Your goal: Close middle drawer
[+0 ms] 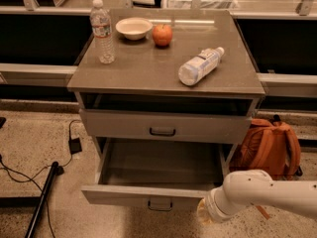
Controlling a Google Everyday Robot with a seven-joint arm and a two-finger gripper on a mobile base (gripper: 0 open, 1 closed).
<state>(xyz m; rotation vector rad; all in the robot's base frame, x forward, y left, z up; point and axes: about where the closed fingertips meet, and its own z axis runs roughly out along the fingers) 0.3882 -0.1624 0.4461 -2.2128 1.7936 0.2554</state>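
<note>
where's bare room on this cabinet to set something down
Front left of the cabinet top, between the upright bottle and the lying bottle; the open middle drawer is bare too. Crowded back left: bowl, fruit. The gripper is at the drawer's front right corner.

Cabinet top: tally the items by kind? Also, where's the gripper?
Water bottles: 2
Bowl: 1
Apple: 1
Total: 4
Gripper is low at the front right corner of the open middle drawer.
</note>
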